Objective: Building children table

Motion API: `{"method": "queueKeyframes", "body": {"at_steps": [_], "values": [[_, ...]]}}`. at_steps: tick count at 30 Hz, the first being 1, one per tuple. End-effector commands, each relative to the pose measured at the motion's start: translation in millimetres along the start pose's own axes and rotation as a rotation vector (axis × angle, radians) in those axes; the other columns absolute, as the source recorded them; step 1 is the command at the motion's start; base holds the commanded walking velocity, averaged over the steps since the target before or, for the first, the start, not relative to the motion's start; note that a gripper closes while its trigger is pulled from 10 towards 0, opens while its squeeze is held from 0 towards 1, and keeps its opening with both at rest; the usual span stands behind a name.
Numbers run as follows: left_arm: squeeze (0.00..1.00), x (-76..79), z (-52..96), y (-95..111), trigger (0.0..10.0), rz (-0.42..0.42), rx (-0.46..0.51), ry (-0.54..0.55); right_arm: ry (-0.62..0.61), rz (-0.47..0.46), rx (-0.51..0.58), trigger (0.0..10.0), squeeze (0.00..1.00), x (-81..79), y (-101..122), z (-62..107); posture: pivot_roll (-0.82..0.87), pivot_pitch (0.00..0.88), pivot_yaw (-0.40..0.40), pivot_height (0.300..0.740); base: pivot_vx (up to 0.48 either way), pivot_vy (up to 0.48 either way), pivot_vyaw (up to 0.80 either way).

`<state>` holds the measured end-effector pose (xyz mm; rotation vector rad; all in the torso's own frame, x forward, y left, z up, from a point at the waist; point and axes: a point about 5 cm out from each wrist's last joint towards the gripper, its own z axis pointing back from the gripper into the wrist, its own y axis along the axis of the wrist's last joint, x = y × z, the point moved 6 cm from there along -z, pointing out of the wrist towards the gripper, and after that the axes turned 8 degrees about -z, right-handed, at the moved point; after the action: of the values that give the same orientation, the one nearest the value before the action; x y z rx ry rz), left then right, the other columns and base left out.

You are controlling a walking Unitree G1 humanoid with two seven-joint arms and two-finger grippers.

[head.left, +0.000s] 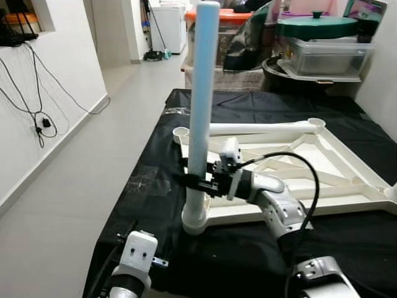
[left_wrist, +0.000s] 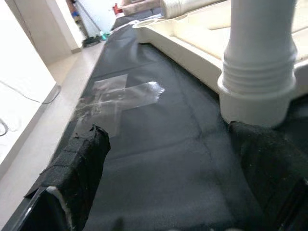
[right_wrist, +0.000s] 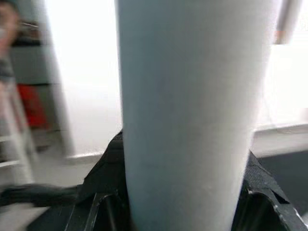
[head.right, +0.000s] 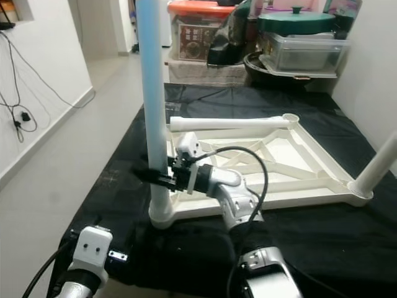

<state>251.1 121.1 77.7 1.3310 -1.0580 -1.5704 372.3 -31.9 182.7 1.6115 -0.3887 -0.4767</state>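
A white children's table frame (head.left: 347,161) lies upside down on a black cloth. One pale leg (head.left: 203,93) stands upright in the frame's near left corner socket (head.left: 194,220). My right gripper (head.left: 195,182) is shut on this leg low down, and its fingers (right_wrist: 103,192) flank the tube. A second leg (head.left: 260,128) lies along the frame's far edge. A third leg (head.right: 379,166) rises from the near right corner. My left gripper (left_wrist: 178,192) is open, low over the cloth just short of the socket (left_wrist: 257,91).
The black cloth (head.left: 142,186) covers the work table, with a patch of clear tape (left_wrist: 120,96) on it. Storage boxes and a green-lidded pot (head.left: 316,28) are stacked at the back. A white wall with hanging cables (head.left: 37,118) runs along the left beside bare floor.
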Motion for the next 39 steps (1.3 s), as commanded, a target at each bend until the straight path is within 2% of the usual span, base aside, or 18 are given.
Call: {"method": "queueKeyframes", "body": {"at_steps": [1,3,5,6,7,10,11,13,18,21,22,23,24,25,26,34,35,39], "values": [[0.00,-0.9,1.1,-1,10.0,0.001,-0.008,0.000,-0.175,-0.004,-0.101,0.0,0.00,25.9,-28,17.6,0.07,0.000,-0.013,0.740,0.000,0.000,0.00],[0.00,-0.6,1.4,-1,10.0,0.001,-0.007,-0.003,-0.513,-0.004,-0.077,0.0,0.00,60.2,-30,33.0,0.07,0.000,-0.013,0.740,0.000,0.000,0.00],[0.00,-0.6,1.4,-1,10.0,0.001,-0.007,-0.003,-0.513,-0.004,-0.077,0.0,0.00,60.2,-30,33.0,0.07,0.000,-0.013,0.740,0.000,0.000,0.00],[0.00,-0.6,1.4,-1,10.0,0.000,-0.006,-0.003,-0.656,0.006,-0.057,0.0,0.00,71.7,-27,43.6,0.07,0.000,-0.013,0.740,0.000,0.000,0.00],[0.00,-0.6,1.4,-1,10.0,0.000,-0.006,-0.003,-0.656,0.006,-0.057,0.0,0.00,71.7,-27,43.6,0.07,0.000,-0.013,0.740,0.000,0.000,0.00],[0.00,-0.6,1.5,-1,10.0,-0.002,-0.006,-0.003,-0.917,0.002,-0.023,0.0,0.00,83.6,-23,68.7,0.07,0.000,-0.013,0.740,0.000,0.000,0.00],[0.00,-0.6,1.5,-1,10.0,-0.002,-0.006,-0.003,-0.917,0.002,-0.023,0.0,0.00,83.6,-23,68.7,0.07,0.000,-0.013,0.740,0.000,0.000,0.00],[0.00,-1.4,1.5,0,10.0,-0.004,-0.005,-0.001,-1.160,-0.044,-0.004,0.0,0.00,85.9,-24,94.7,0.08,0.000,-0.017,0.740,0.000,0.000,0.00],[0.00,-2.0,1.3,1,10.0,-0.005,-0.004,0.001,-1.290,-0.098,-0.016,0.0,0.00,83.2,-31,104.8,0.08,0.000,-0.017,0.740,0.000,0.000,0.00],[0.00,-2.1,1.0,1,10.0,-0.006,-0.003,0.001,-1.279,-0.142,0.015,0.0,0.00,78.9,-31,93.9,0.08,0.000,-0.017,0.740,0.000,0.000,0.00],[0.00,-2.1,1.0,1,10.0,-0.006,-0.003,0.001,-1.228,-0.162,0.037,6.6,0.00,76.5,-30,84.0,0.08,0.000,-0.017,0.740,0.000,0.000,0.00],[0.00,-2.1,1.0,1,10.0,-0.006,-0.003,0.001,-1.228,-0.162,0.037,6.6,0.00,76.5,-30,84.0,0.08,0.000,-0.017,0.740,0.000,0.000,0.00],[0.00,-2.0,1.1,1,10.0,-0.006,-0.003,0.000,-1.165,-0.171,0.043,10.0,0.00,73.2,-29,72.9,0.08,0.000,-0.017,0.740,0.000,0.000,0.00],[0.00,-2.0,1.1,1,10.0,-0.006,-0.003,0.000,-1.165,-0.171,0.043,10.0,0.00,73.2,-29,72.9,0.08,0.000,-0.017,0.740,0.000,0.000,0.00],[0.00,-1.5,0.8,1,10.0,-0.004,-0.003,-0.001,-1.047,-0.140,0.059,10.0,1.00,69.2,-24,57.2,0.08,0.000,-0.019,0.740,0.000,0.000,0.00],[0.00,-1.6,0.9,1,10.0,-0.003,-0.004,0.001,-1.026,-0.073,0.049,10.0,0.96,74.1,-20,58.1,0.08,0.000,-0.019,0.740,0.000,0.000,0.00],[0.00,-1.6,0.9,1,10.0,-0.002,-0.004,0.001,-1.010,-0.045,0.043,10.0,0.00,76.3,-18,58.8,0.08,0.000,-0.019,0.740,0.000,0.000,0.00],[0.00,-0.9,0.4,0,10.0,-0.001,-0.006,-0.001,-0.857,-0.135,0.112,10.0,0.00,76.3,-10,49.0,0.08,0.000,-0.015,0.740,0.000,0.000,0.00]]}}
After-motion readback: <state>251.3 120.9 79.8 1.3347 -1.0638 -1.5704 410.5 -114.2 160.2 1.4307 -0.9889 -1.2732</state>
